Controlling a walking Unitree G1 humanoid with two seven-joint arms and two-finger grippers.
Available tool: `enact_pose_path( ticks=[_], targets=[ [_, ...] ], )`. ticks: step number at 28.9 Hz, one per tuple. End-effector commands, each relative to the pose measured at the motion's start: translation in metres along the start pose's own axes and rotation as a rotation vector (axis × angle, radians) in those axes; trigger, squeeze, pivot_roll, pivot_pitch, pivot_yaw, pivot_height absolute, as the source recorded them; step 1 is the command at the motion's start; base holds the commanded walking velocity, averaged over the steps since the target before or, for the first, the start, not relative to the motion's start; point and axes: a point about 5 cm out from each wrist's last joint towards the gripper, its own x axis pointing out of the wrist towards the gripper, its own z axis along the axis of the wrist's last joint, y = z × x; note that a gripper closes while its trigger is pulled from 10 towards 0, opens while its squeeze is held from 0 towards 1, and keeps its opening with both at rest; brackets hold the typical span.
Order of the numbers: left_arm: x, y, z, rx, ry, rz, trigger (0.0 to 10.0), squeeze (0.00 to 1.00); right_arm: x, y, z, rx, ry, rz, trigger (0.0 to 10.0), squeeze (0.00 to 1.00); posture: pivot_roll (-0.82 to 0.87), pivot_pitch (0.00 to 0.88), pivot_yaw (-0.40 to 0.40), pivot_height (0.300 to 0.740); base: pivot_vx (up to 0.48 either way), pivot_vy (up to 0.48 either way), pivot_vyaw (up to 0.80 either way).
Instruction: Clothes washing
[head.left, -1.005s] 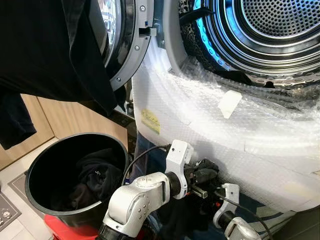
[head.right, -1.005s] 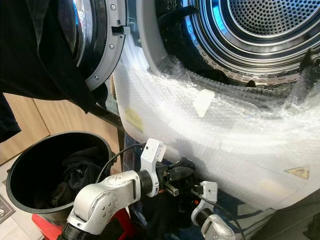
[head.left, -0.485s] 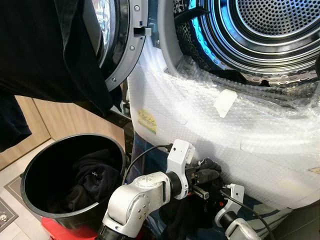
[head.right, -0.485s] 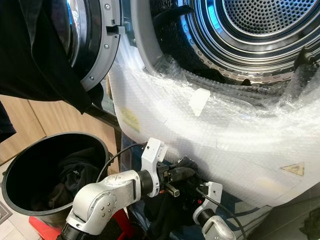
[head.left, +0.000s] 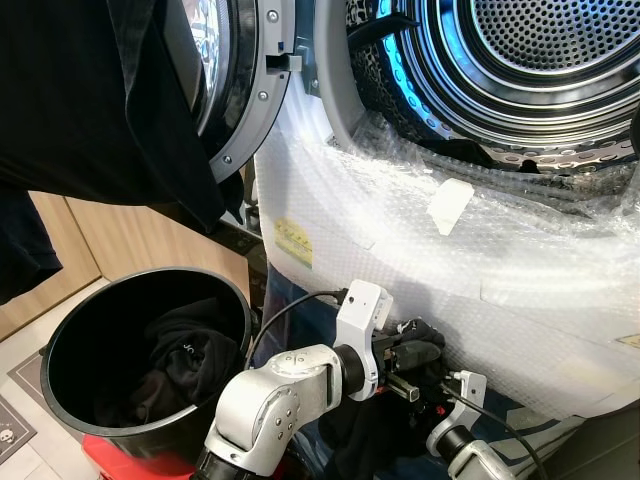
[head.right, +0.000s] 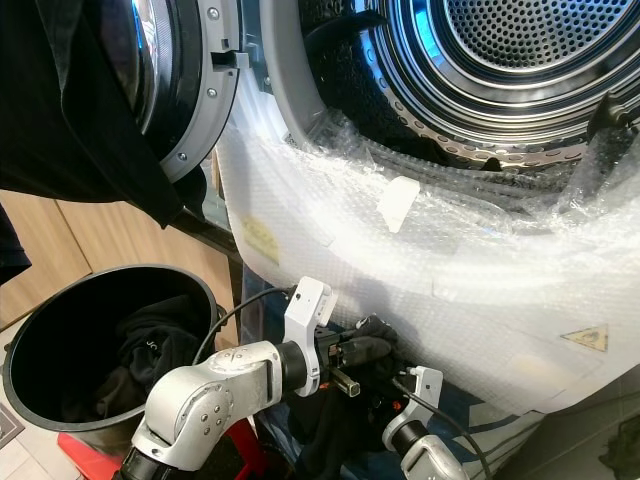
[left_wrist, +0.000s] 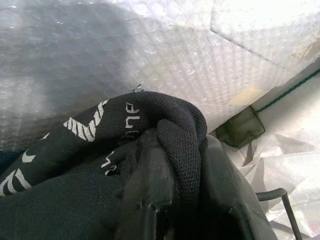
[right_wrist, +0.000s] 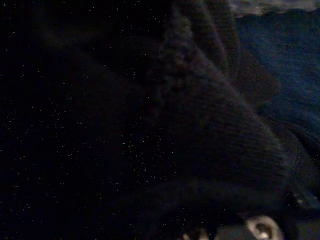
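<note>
Bubble-wrapped washer (head.left: 480, 270), round door (head.left: 245, 90) open, perforated steel drum (head.left: 540, 50).
Left gripper (head.left: 420, 352) fingers (left_wrist: 150, 185) clench a knitted black garment (left_wrist: 75, 165); right gripper (head.right: 400, 425): grip unclear.

— What changed over that second?

— Mostly the camera. The whole picture slid, so the washing machine drum (head.left: 540, 60) and the black bucket (head.left: 60, 345) sat further left than before. That was the head moving, not the things.

— And the arms?

— The left gripper (head.left: 418, 352), clamped on the black garment (left_wrist: 150, 150), came up slightly against the bubble wrap (head.left: 480, 290). The right arm's wrist (head.left: 462, 392) rose a little too, closing in beneath the left gripper.

— In the last half second?

— Barely any shift.
</note>
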Motion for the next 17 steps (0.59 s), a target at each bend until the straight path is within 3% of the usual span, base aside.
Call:
enact_pose_path(
  ticks=[1, 17],
  targets=[
    [0.0008, -0.0123, 0.0057, 0.005, -0.021, -0.067, 0.0, 0.00, -0.0043, -0.0042, 0.0022, 0.015, -0.017, -0.009, 0.0, 0.00, 0.30, 0.020, -0.060, 0.740, 0.000, 0.000, 0.00],
    [0.0004, -0.0219, 0.0091, 0.069, -0.010, -0.117, 0.0, 0.00, -0.0054, -0.0044, 0.0040, 0.086, -0.054, 0.023, 0.0, 0.00, 0.33, 0.021, -0.064, 0.740, 0.000, 0.000, 0.00]
  ],
)
